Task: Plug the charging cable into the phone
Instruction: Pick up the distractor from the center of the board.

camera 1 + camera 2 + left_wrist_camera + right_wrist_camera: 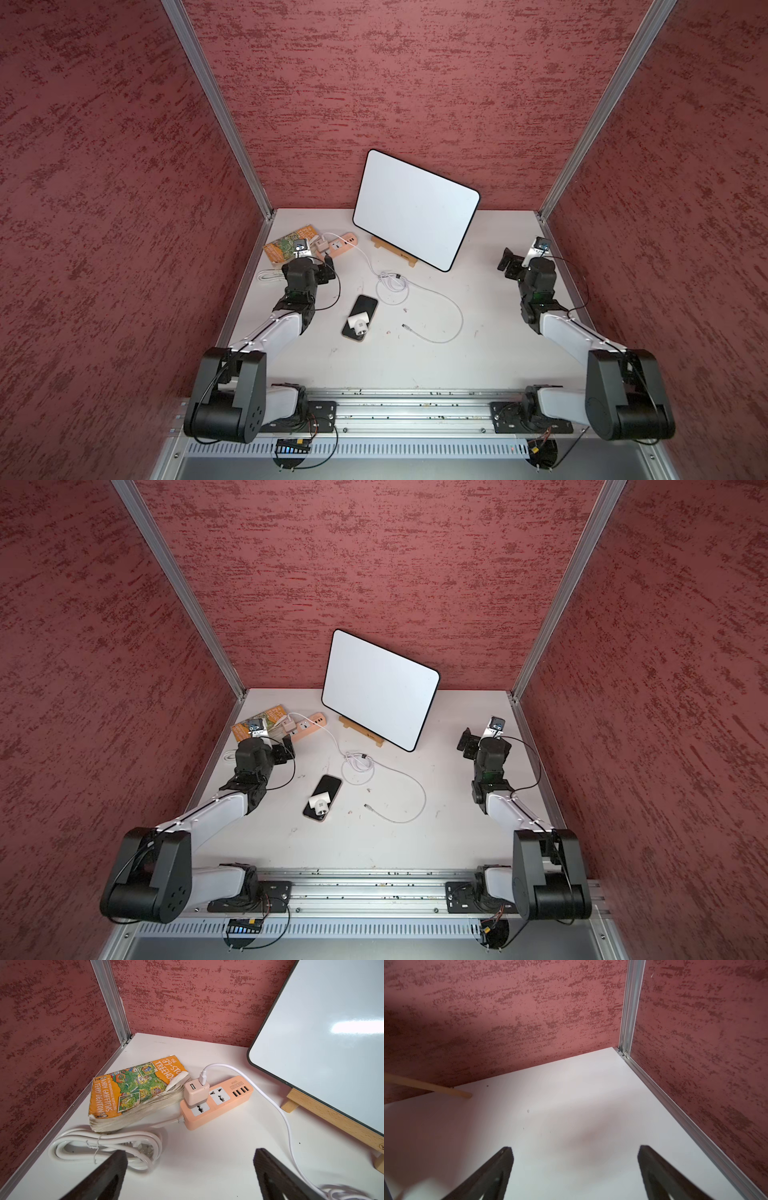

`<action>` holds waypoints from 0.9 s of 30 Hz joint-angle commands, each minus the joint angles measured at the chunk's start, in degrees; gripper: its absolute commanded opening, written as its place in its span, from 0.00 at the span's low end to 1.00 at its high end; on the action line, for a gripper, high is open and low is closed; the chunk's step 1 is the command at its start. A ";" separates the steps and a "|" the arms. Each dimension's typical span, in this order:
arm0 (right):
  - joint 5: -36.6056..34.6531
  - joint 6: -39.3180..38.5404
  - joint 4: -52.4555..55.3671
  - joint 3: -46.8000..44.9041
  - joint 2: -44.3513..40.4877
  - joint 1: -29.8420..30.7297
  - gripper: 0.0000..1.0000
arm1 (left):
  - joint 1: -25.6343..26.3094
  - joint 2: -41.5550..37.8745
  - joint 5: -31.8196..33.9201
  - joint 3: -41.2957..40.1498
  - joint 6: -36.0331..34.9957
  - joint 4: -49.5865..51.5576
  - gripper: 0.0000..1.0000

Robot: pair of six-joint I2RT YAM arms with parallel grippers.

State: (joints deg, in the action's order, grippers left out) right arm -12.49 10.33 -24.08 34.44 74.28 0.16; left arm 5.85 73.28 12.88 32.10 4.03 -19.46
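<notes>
The left tool (329, 269) and right tool (508, 264) are gaping wide, holding nothing. The phone (365, 305) is lying nearer the left one, with the charging cable (390, 277) resting its plug tip (405, 327) near the phone's right-arm side.

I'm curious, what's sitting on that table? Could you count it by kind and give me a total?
cables: 2 (charging cable, bundled cord)
phone: 1
book: 1
power strip: 1
USB charger: 1
whiteboard: 1
white T-shaped fitting: 1
Total: 8
</notes>
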 commanded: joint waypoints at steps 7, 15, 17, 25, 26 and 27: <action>12.34 5.53 22.79 10.07 -1.88 -0.49 0.99 | 1.19 -3.80 -8.54 7.00 7.78 14.94 1.00; 24.61 11.19 33.21 15.64 -1.45 -0.20 0.99 | 4.43 -6.05 -16.20 12.48 12.88 26.76 1.00; 25.72 11.89 37.23 17.10 -2.02 0.25 0.99 | 5.95 -6.48 -17.68 13.41 14.13 29.41 1.00; 32.65 12.62 49.14 21.59 -3.37 3.56 0.99 | 11.47 -7.71 -20.96 15.44 19.92 35.81 1.00; 33.18 12.55 49.79 21.78 -3.50 4.44 0.99 | 11.79 -7.71 -21.42 15.44 21.18 36.03 1.00; 33.53 12.59 50.51 22.03 -3.60 5.26 0.99 | 12.01 -7.71 -21.94 15.26 22.39 36.11 1.00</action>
State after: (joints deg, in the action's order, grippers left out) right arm 17.06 22.28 21.02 54.61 71.92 3.14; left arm 17.23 66.48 -6.90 46.02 22.59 13.82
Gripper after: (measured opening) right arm 0.987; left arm 0.997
